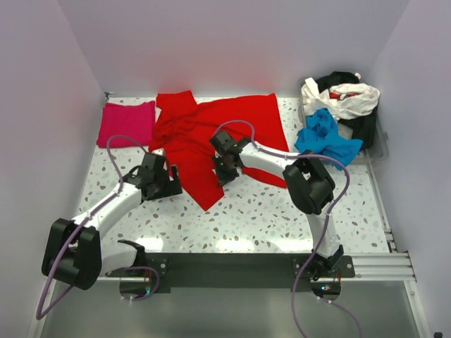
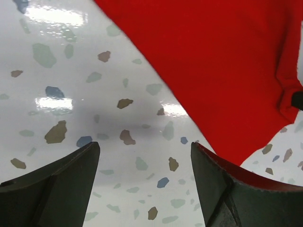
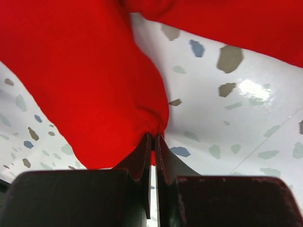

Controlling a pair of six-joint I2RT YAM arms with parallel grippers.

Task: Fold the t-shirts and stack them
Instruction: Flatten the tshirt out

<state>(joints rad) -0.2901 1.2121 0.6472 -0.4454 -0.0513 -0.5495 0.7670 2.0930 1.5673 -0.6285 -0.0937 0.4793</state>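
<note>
A large red t-shirt [image 1: 211,134] lies crumpled across the middle of the speckled table [image 1: 239,211]. My right gripper [image 1: 223,172] is shut on a pinch of the red t-shirt [image 3: 80,80], and the cloth bunches at its fingertips [image 3: 155,137]. Left of the shirt's lower point, my left gripper [image 1: 168,184] hovers open over bare table; the red t-shirt [image 2: 213,61] fills the upper right of its wrist view and nothing lies between its fingers [image 2: 213,179]. At the back left lies a folded magenta-pink t-shirt [image 1: 127,123]. Blue [image 1: 325,137], white [image 1: 342,98] and black [image 1: 363,127] t-shirts are piled at the back right.
The pile of shirts sits in a bin [image 1: 380,144] at the right back corner. Walls close in the table on the left, back and right. A black rail [image 1: 232,266] carrying both arm bases runs along the near edge.
</note>
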